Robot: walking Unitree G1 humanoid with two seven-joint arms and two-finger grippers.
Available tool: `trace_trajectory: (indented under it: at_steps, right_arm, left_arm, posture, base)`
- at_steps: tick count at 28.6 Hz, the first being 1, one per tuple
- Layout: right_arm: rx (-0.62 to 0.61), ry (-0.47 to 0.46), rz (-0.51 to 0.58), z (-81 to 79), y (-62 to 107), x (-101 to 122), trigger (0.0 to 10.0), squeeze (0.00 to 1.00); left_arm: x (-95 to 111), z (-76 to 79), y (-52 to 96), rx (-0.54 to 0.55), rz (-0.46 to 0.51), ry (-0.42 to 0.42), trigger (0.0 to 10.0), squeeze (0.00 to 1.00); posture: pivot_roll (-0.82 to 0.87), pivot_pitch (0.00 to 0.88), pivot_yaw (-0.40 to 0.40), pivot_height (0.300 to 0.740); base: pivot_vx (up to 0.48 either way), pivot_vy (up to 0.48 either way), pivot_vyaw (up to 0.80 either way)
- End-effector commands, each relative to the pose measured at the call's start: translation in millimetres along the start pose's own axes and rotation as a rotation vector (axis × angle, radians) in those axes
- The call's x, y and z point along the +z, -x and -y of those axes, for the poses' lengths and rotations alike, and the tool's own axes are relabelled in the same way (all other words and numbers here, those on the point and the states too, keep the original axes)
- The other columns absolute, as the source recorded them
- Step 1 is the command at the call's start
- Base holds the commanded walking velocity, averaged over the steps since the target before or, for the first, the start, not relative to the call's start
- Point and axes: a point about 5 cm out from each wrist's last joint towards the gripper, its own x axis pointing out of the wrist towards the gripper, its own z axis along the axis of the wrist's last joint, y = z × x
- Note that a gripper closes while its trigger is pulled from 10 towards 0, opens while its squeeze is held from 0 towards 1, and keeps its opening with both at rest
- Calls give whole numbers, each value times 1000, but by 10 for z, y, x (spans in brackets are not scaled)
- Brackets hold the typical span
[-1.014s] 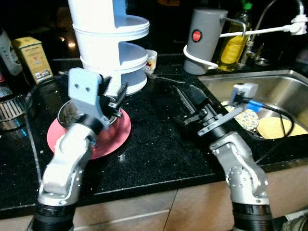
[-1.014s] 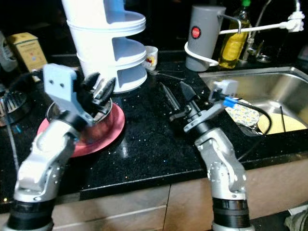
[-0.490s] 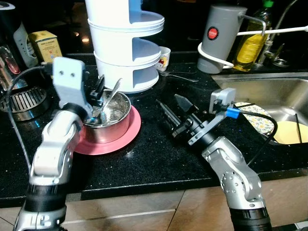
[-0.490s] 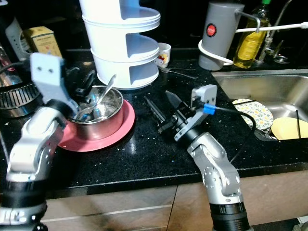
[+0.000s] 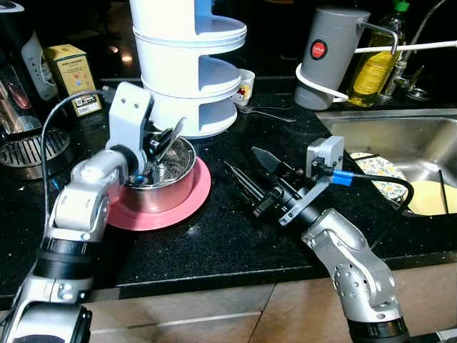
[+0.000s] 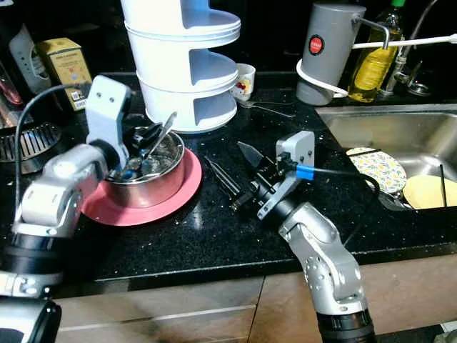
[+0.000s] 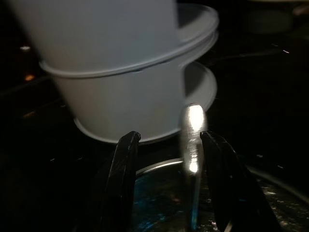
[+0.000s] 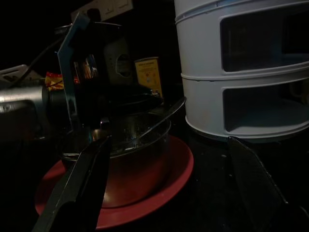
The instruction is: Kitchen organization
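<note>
A steel bowl (image 5: 170,184) stands on a pink plate (image 5: 191,207) on the black counter. A spoon (image 5: 172,136) leans in the bowl with its handle sticking up. My left gripper (image 5: 157,146) is over the bowl's near-left rim, open. In the left wrist view the spoon handle (image 7: 192,135) stands between the two fingers, close to one of them. My right gripper (image 5: 240,158) hovers low over the counter to the right of the plate, open and empty, pointing at the bowl (image 8: 135,145).
A white tiered rack (image 5: 189,64) stands right behind the bowl. To the right of it are a small cup (image 5: 245,86) and loose cutlery (image 5: 265,111). A grey canister (image 5: 325,57) and an oil bottle (image 5: 375,64) stand by the sink (image 5: 371,125), which holds plates. A yellow box (image 5: 71,71) stands at the back left.
The camera has shifted. My left gripper has moved in over the bowl, and its fingers now straddle the spoon handle. The right gripper has stayed open and drifted a little toward the plate.
</note>
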Motion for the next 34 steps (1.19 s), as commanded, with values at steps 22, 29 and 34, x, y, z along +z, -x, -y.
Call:
trace_trajectory:
  at_steps: [22,29,34]
  right_arm:
    - [15,33,-24,-12,-27,22,10000,0]
    - [70,57,-33,-92,-30,63,10000,0]
    - [101,63,-38,-122,-16,75,10000,0]
  left_arm:
    - [162,-90,242,-101,-268,-19,10000,0]
    - [45,55,233,-173,-310,75,10000,0]
    - [-44,48,223,-167,-340,80,10000,0]
  posture:
    - [26,0,-23,740]
    - [20,0,-25,740]
    - [15,0,-24,740]
  base:
    - [0,0,0]
    - [0,0,0]
    - [0,0,0]
